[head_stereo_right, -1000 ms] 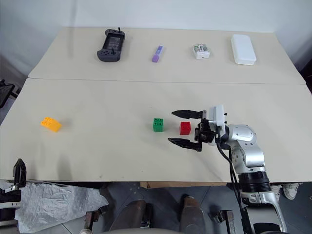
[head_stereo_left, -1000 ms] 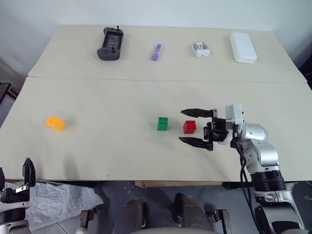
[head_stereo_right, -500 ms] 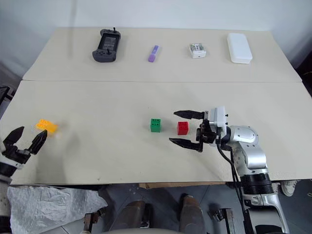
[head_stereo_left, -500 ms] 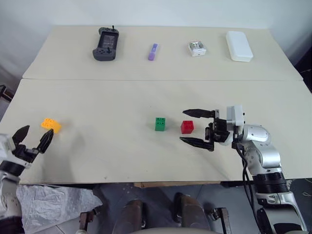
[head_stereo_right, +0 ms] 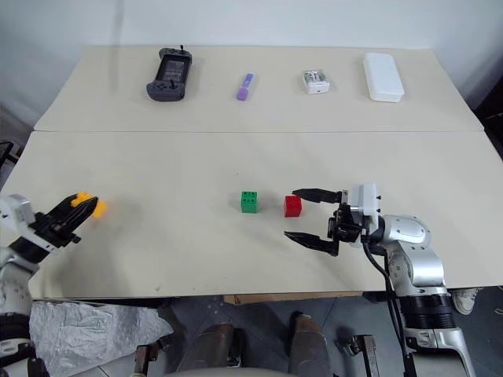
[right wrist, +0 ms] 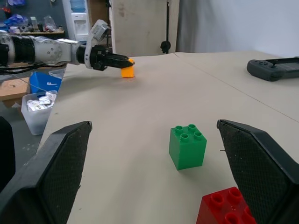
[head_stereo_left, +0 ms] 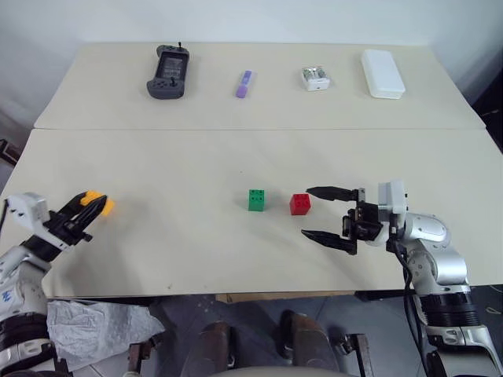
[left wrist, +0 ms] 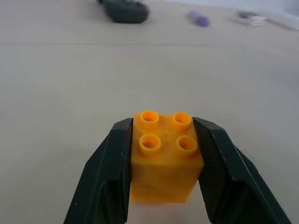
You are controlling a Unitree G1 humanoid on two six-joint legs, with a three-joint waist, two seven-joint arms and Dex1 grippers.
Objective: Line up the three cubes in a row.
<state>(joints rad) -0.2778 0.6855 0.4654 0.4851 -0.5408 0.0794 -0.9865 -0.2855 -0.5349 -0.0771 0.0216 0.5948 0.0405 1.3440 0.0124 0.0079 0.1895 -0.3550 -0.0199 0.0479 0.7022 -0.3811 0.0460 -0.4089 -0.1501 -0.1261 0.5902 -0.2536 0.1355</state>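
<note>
The left arm reaches in low over the desk's (head_stereo_left: 196,251) near left edge, its gripper (head_stereo_left: 88,208) lying about level and pointing toward the desk's middle, and the two black fingers (left wrist: 112,172) are closed on the flanks of the orange cube (left wrist: 164,156), which sits upright between them with its four studs up, at the desk surface. The right arm comes in from the near right, forearm bent across the front edge, and its gripper (head_stereo_left: 323,212) lies level and points to the robot's left with the fingers spread wide and nothing between them. The red cube (head_stereo_left: 299,204) stands on the desk just past those fingertips, level with the farther finger, apart from both. The green cube (head_stereo_left: 257,199) stands just to the left of the red one, with a small gap between them, and both are upright with studs on top. The orange cube is well apart from this pair, far over on the left side of the desk. Along the far edge lie a dark game controller (head_stereo_left: 166,72), a purple marker (head_stereo_left: 245,83) and a white box (head_stereo_left: 382,75).
</note>
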